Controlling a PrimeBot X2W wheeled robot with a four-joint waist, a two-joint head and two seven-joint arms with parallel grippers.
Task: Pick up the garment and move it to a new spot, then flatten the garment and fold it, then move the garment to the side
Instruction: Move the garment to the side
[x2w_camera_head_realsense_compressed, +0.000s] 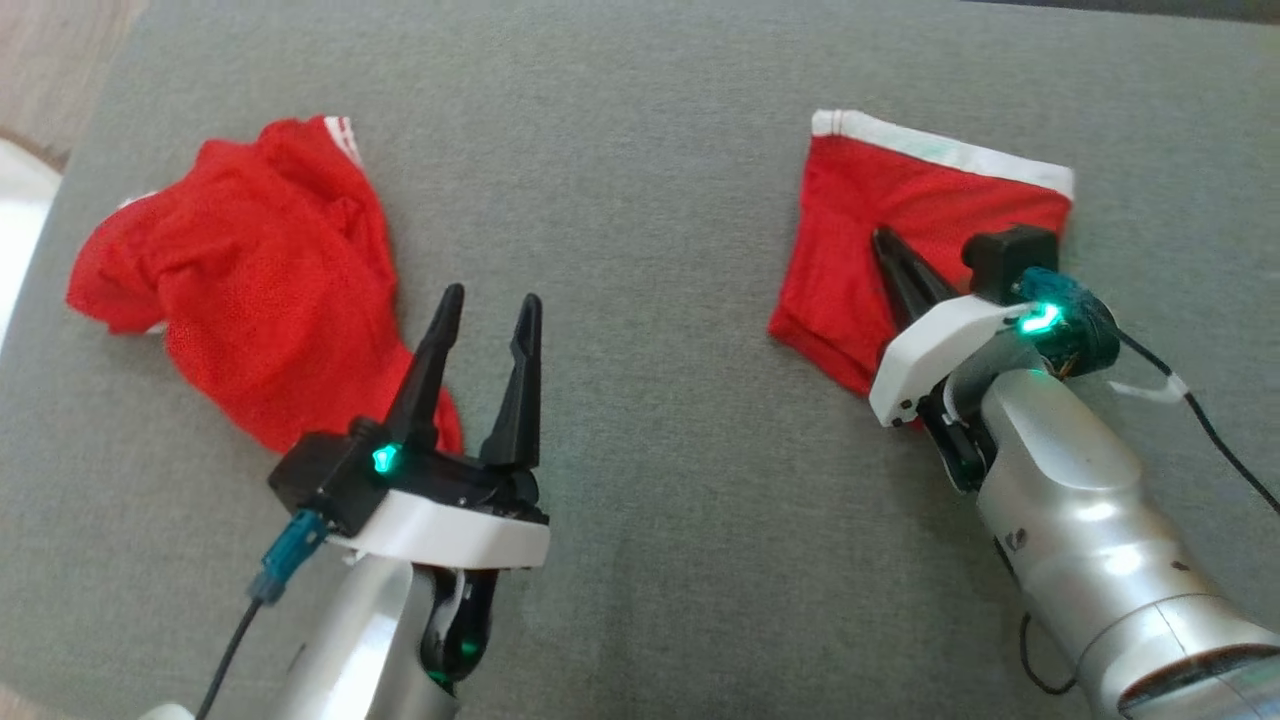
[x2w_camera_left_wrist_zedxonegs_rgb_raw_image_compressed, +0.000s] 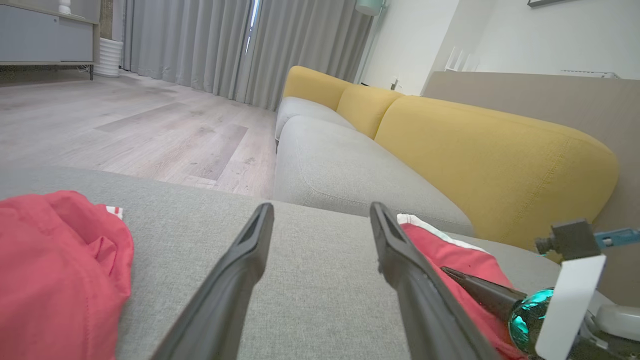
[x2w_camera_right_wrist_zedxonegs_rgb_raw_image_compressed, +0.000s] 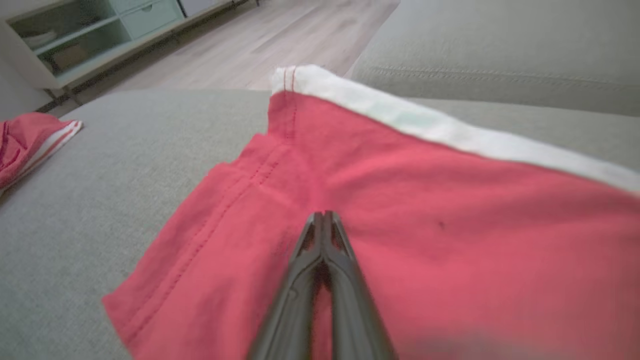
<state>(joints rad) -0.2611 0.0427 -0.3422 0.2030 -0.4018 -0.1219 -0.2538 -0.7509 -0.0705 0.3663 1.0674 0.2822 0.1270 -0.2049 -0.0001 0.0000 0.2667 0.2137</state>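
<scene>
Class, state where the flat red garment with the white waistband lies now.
The flat garment lies on the right side of the grey cushion in the head view, under the shut right gripper.

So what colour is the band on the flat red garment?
White band; clearest in the right wrist view.

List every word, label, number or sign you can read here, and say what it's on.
No text can be read.
Folded garment, waistband: faint greenish tint, too blurred to tell if it is print.
Right forearm: small dark mark, too small to read.
Crumpled garment: plain white stripes, no lettering seen.
</scene>
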